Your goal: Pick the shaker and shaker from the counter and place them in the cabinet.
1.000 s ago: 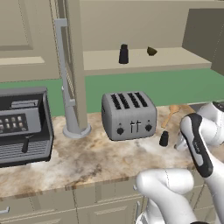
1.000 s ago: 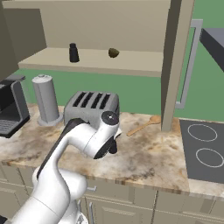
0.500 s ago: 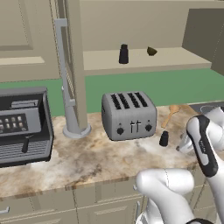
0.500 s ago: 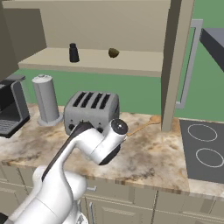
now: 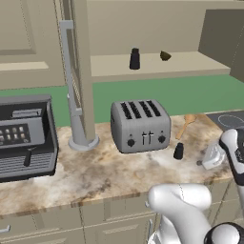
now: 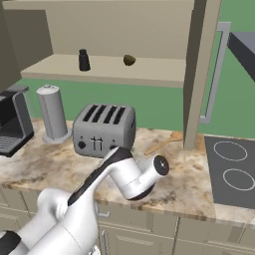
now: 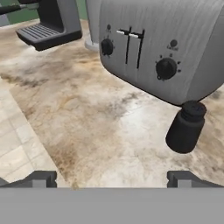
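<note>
The white arm bends low over the marble counter (image 5: 95,167), its wrist at the lower right of the left base view and centre-bottom of the right base view. In the hand view the gripper (image 7: 113,178) points along the counter toward the toaster (image 7: 162,43), fingertips (image 7: 41,178) spread wide at the bottom corners with nothing between them.

Two black shakers: one shaker on the counter (image 5: 178,151), just right of the toaster's front and near the lower right of the hand view, upright and apart from the fingers; the other shaker on the cabinet shelf (image 5: 135,59), upper centre of the left base view, on the shelf of the open cabinet (image 5: 190,64). One toaster, one wooden spoon (image 5: 184,125), one small brown lump (image 6: 129,60) on the shelf, one coffee machine (image 5: 24,138).

In the right base view the arm covers the counter shaker, while the stovetop burners (image 6: 230,164) show plainly at right.
</note>
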